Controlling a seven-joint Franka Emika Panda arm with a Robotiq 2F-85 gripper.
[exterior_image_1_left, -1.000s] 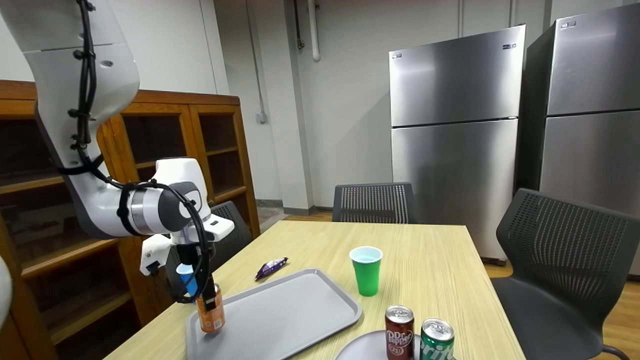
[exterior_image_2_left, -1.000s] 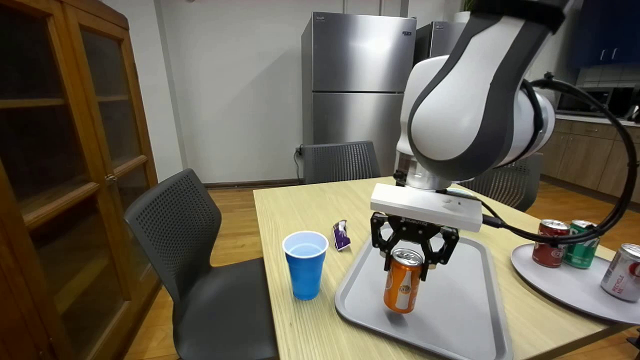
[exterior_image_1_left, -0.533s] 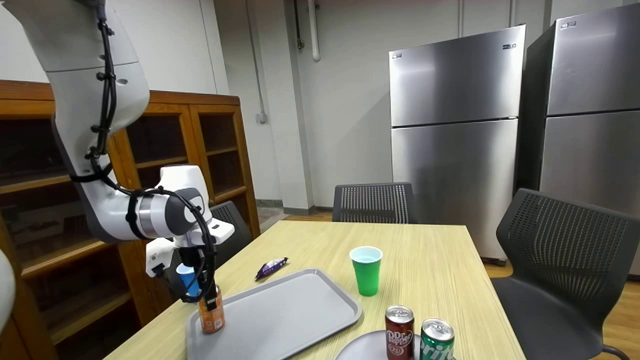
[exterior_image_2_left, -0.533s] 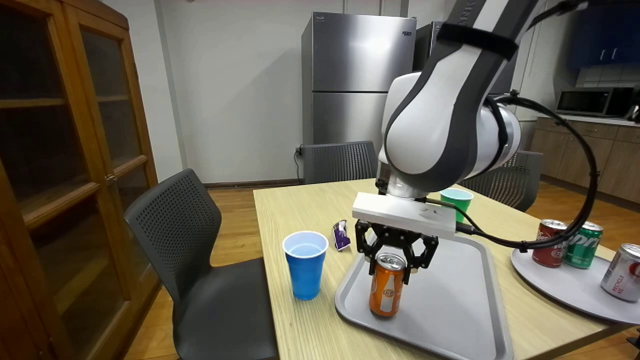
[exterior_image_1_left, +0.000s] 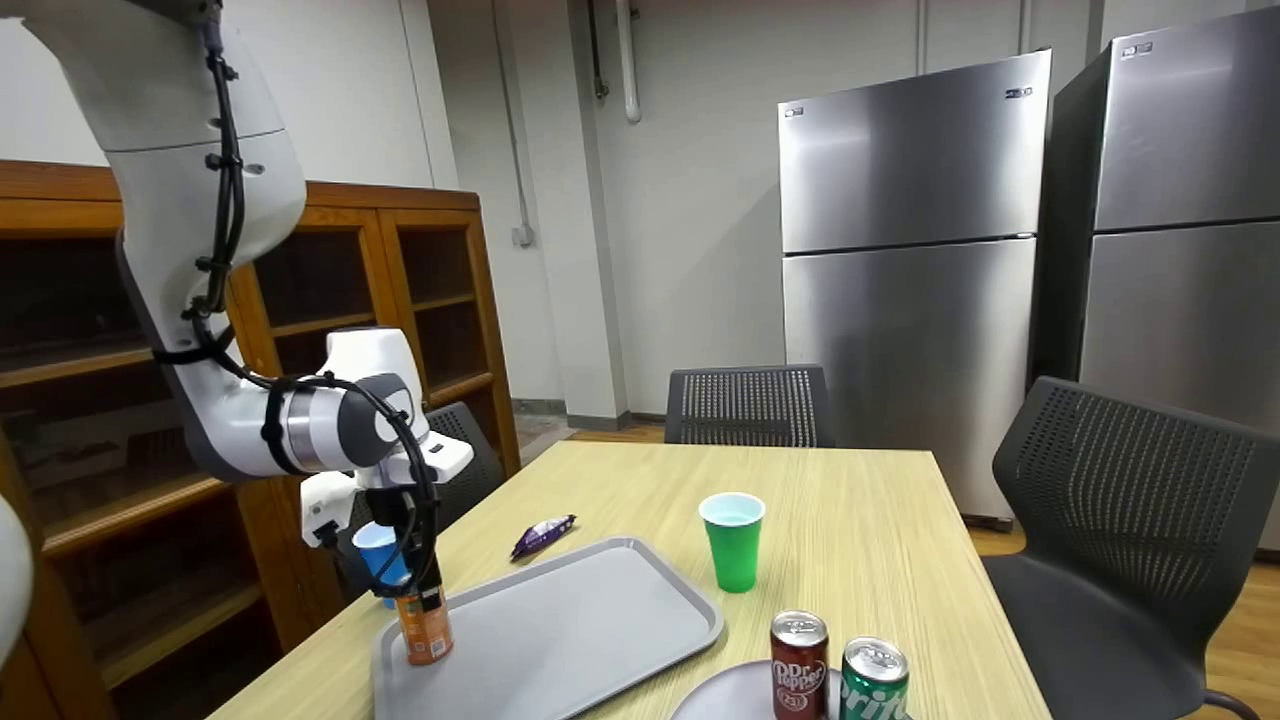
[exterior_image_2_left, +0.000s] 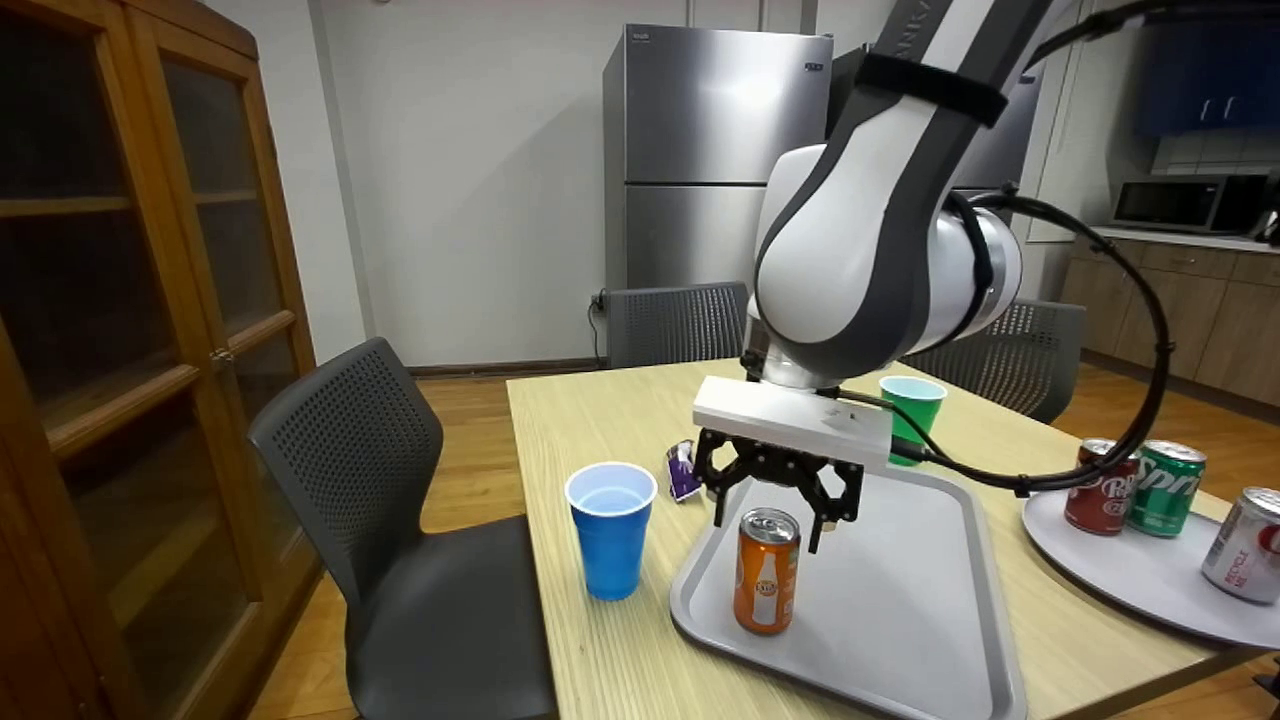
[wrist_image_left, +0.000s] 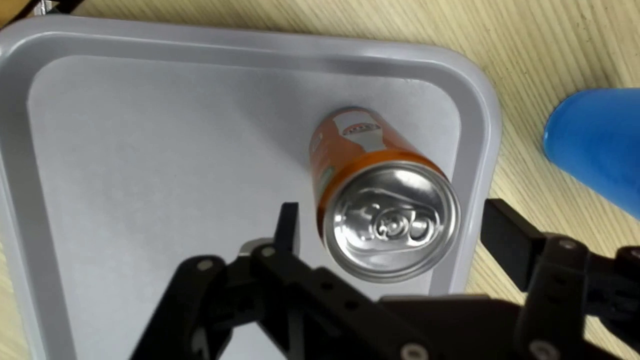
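Observation:
An orange soda can (exterior_image_2_left: 766, 590) stands upright near a corner of the grey tray (exterior_image_2_left: 900, 610). My gripper (exterior_image_2_left: 767, 528) is just above and around the can's top, its fingers spread. In the wrist view the can's silver lid (wrist_image_left: 392, 222) sits between the two fingers (wrist_image_left: 287, 225), with a gap on each side. Neither finger appears to touch it, so the gripper is open and holds nothing. In an exterior view the can (exterior_image_1_left: 425, 635) is partly covered by the gripper and its cables.
A blue cup (exterior_image_2_left: 612, 530) stands beside the tray, close to the can. A purple wrapped snack (exterior_image_1_left: 542, 537) and a green cup (exterior_image_1_left: 735, 545) are on the table. A round plate (exterior_image_2_left: 1140, 580) bears a Dr Pepper can (exterior_image_1_left: 798, 665), a Sprite can (exterior_image_1_left: 873, 685) and a silver can (exterior_image_2_left: 1245, 545).
The orange can, gripped and slightly tilted before, has shifted a little towards the blue cup and now stands upright on the tray. My fingers have spread apart and let go of it.

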